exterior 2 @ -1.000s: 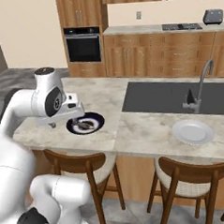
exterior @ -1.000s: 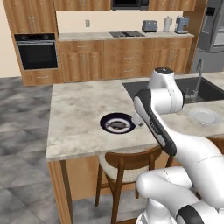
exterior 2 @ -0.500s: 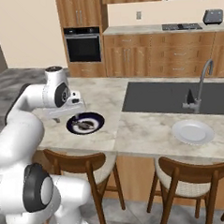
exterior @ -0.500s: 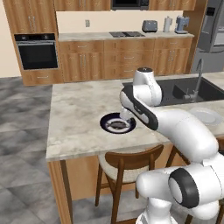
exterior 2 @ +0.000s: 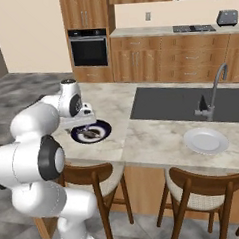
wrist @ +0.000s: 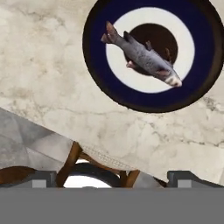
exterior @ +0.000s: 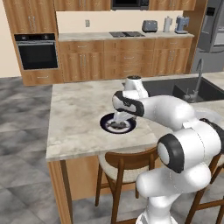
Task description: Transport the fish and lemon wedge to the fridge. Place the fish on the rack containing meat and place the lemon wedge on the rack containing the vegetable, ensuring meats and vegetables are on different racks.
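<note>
The fish [wrist: 142, 57] is lying on the navy white-ringed plate [wrist: 98, 83] in the upper right of the hand view, its tail pointing to the upper left of the frame and its pale head to the right. It is being judged light and slim, probably smooth-skinned and therefore liable to slide between hard pads; being rendered, it is likely stiff rather than floppy. The thickest stretch of the body, midway between tail and head, is being taken as the best place to pinch, with the pads closing across the narrow width rather than along the length. The tail is too thin to be trusted.

The claw [wrist: 112, 177] is being held wide, with nothing between its two dark tips, which are seen at the bottom edge of the hand view, well apart from the fish. In the left base view the plate [exterior: 105, 124] is sitting on the marble counter [exterior: 74, 118] near the middle of the frame, half covered by the white arm, so the fish there is hard to make out. In the right base view the fish [exterior 2: 94, 133] is showing as a small dark smear on the plate [exterior 2: 106, 128] at centre left.

The fridge [exterior: 211, 37] is cut off at the upper right edge of the left base view, its doors closed, so the racks cannot be checked.
</note>
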Controlling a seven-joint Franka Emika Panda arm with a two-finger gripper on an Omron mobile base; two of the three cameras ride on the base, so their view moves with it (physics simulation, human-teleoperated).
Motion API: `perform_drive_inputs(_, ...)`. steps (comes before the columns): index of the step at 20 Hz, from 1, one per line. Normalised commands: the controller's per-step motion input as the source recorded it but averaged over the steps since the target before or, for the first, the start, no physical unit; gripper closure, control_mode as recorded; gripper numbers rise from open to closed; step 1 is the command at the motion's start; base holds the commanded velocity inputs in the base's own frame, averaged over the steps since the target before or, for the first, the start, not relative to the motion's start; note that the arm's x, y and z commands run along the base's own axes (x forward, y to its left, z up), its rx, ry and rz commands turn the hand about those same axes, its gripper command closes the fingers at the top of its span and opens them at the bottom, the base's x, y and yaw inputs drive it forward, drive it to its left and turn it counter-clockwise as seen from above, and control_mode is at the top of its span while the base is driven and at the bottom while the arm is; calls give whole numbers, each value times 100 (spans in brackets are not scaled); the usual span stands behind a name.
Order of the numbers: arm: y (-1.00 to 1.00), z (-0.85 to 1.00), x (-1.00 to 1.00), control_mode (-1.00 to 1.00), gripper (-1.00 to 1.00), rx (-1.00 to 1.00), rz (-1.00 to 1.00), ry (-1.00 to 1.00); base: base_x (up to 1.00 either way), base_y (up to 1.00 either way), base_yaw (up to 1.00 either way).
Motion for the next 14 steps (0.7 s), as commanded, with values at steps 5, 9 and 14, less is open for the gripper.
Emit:
perform_drive_inputs(5, 9, -41, 71, -100, -100, 0, 0, 2, 0, 0, 0)
perform_drive_inputs(9, 3, -25, 68, -100, -100, -1, 0, 2, 0, 0, 0)
perform_drive_inputs(14, 12, -34, 51, -100, -100, -2, 1, 1, 0, 0, 0)
